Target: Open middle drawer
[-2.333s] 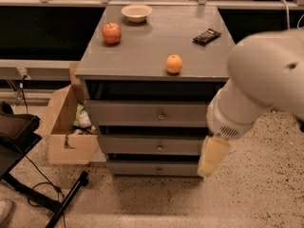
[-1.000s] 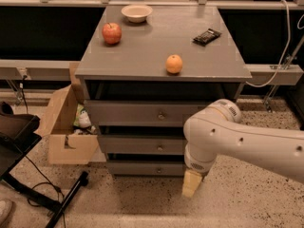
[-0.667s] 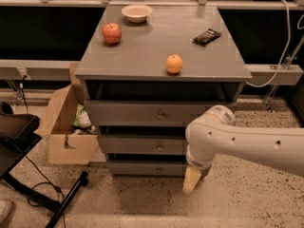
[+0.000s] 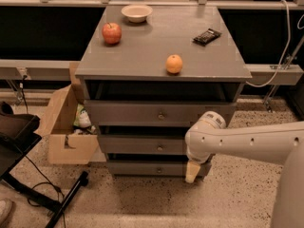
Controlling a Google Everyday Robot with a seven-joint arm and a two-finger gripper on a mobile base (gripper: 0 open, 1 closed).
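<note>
You are working the approach step: the cream pincer [image 4: 192, 171] is hanging low at the bottom front's right end, and its state cannot be told. The wide grey middle drawer [image 4: 135, 145] is sitting shut. Next, raise the pincer leftward to its small round metal knob [image 4: 160, 147]. The pale round bowl [image 4: 137, 12] on the grey counter [image 4: 142, 51] looks empty. The open cardboard box [image 4: 61, 144] is holding packets.

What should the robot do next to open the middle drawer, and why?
Probably raise the tool up and left toward the knob on the middle drawer. The tool hangs low by the right end of the bottom drawer, away from that knob, and the middle drawer looks shut.
</note>
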